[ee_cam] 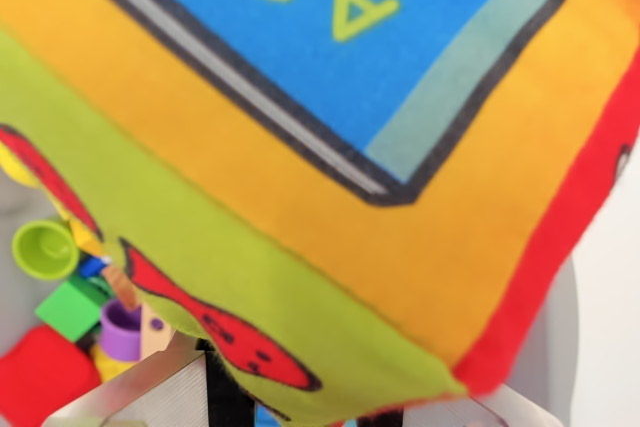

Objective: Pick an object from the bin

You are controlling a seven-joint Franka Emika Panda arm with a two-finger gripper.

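Across nearly the whole view, a soft cube (330, 147) crowds out the jaws, state unreadable.

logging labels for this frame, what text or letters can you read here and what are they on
"A" in yellow-green, on the blue panel of the soft fabric cube that fills the wrist view.
"B" beside it on the same panel, cut off by the top edge.
No other readable text; the red shapes on the green face are pictures, and the small toys show no lettering.
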